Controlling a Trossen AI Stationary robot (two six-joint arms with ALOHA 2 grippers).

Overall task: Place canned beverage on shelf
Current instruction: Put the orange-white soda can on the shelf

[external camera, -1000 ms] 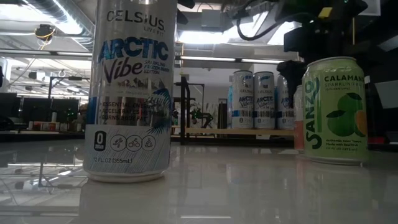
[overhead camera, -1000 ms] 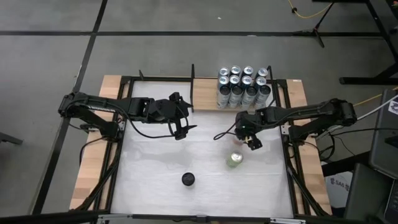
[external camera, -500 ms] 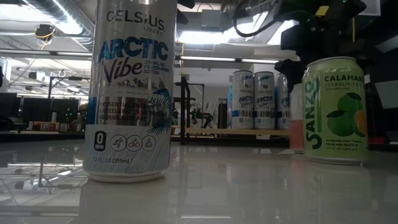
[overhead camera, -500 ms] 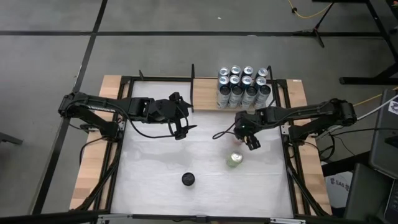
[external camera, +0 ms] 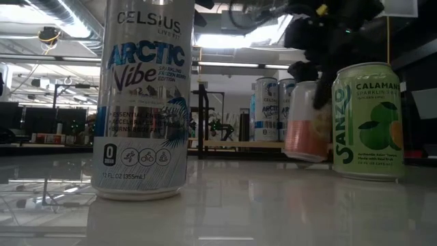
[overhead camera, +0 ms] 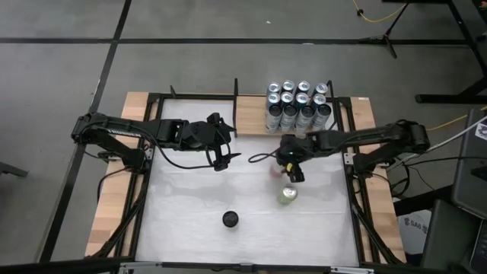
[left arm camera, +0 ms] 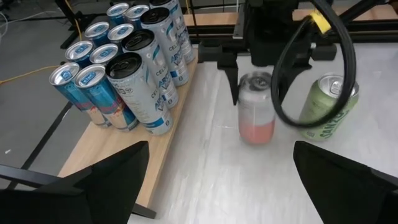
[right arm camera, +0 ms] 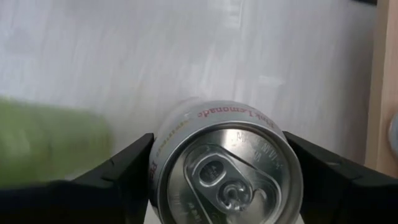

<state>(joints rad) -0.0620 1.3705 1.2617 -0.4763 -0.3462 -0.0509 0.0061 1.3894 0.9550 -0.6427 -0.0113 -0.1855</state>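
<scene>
Right gripper (overhead camera: 290, 169) closed on pink-and-white can (left arm camera: 255, 107), fingers (right arm camera: 118, 167) clamped on opposite sides of the body just under the rim; grip taken from above, presumably to keep the can upright for transfer. Can lifted clear of the tabletop in the low view, tilted slightly, just beside green can (external camera: 367, 121) and well short of the goal. Shelf (left arm camera: 124, 152) at the far edge of table (overhead camera: 190, 194), right half packed with tall blue-and-silver cans (overhead camera: 298, 105), left half of the board bare, probably the only room for a new can. Left gripper (overhead camera: 223, 154) fingers wide apart, holding nothing, parked over the table's left-centre, out of the right arm's path. Tall black-topped can (overhead camera: 230, 220) untouched nearer the front edge. Judgement: pick done, carry to shelf outstanding; risk of knocking the packed cans on approach.
</scene>
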